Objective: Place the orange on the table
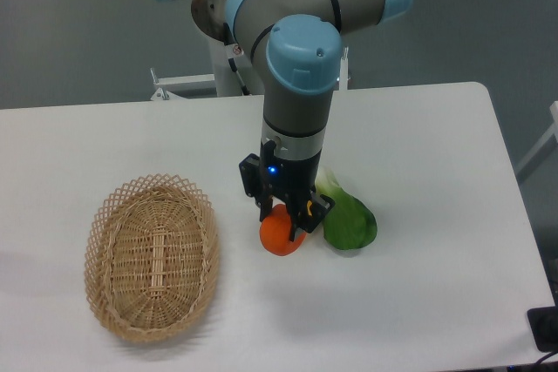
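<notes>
Orange sits on the white worktop; we find the gripper fingers closed around it, green vegetable just beside, basket well apart.

The tool covers the top of the orange, so contact between its fingers and the fruit cannot be judged. Beside the arm we see the pale stem end of the green vegetable. The table is cut off at the left and bottom edges.
</notes>
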